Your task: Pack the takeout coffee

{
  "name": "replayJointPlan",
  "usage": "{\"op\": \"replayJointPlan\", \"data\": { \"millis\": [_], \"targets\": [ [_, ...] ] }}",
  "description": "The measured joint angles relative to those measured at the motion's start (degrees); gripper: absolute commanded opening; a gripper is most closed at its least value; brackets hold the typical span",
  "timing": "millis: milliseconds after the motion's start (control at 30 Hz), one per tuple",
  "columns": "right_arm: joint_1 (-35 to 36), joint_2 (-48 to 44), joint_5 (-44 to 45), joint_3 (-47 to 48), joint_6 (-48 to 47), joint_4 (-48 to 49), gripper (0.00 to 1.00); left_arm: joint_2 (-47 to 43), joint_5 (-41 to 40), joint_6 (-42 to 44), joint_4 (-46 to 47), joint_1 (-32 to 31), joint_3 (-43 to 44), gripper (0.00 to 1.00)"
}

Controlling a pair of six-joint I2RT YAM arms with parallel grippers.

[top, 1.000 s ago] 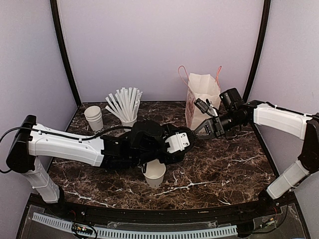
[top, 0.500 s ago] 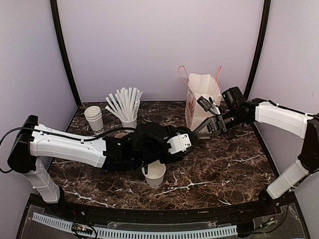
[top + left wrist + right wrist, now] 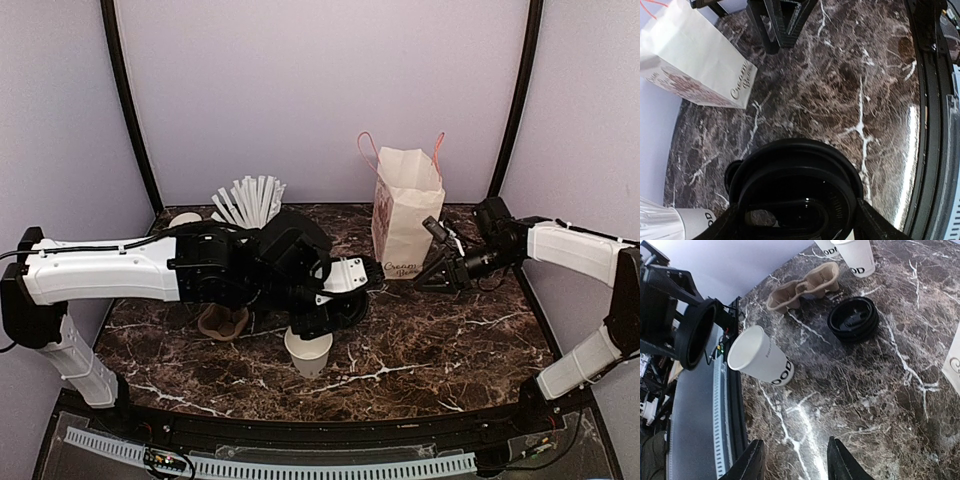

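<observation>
The takeout coffee cup (image 3: 308, 350), white with dark lettering near its base, stands lidless (image 3: 760, 362) at the table's front middle. My left gripper (image 3: 343, 295) hangs just above and behind it, shut on a black dome lid (image 3: 795, 190) that fills the space between its fingers (image 3: 875, 225); the right wrist view shows that lid (image 3: 695, 335) tilted on edge. The tall paper bag (image 3: 405, 215) stands upright at the back right. My right gripper (image 3: 440, 272) is low beside the bag's right side, open, with only bare table between its fingertips (image 3: 796, 462).
A cardboard cup carrier (image 3: 802, 287) and a stack of black lids (image 3: 854, 320) lie left of centre. A cup of white straws (image 3: 250, 200) and stacked cups (image 3: 185, 218) stand at the back left. The black table rim (image 3: 735, 405) runs close to the cup.
My right gripper has let go of the lid's edge, opened and drawn back to the right. My left arm has swung, uncovering the cup carrier, with the lid still held.
</observation>
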Motion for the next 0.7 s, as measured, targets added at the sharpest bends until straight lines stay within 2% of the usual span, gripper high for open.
{"op": "replayJointPlan", "data": {
  "millis": [233, 700],
  "targets": [
    [0.1, 0.8, 6.8, -5.6, -4.0, 5.1, 0.45, -0.1, 2.4, -4.5, -12.3, 0.4, 0.4, 0.73],
    [0.1, 2.1, 8.8, -5.6, -5.6, 7.3, 0.45, -0.7, 9.5, -7.0, -16.6, 8.1, -0.3, 0.73]
  ]
}}
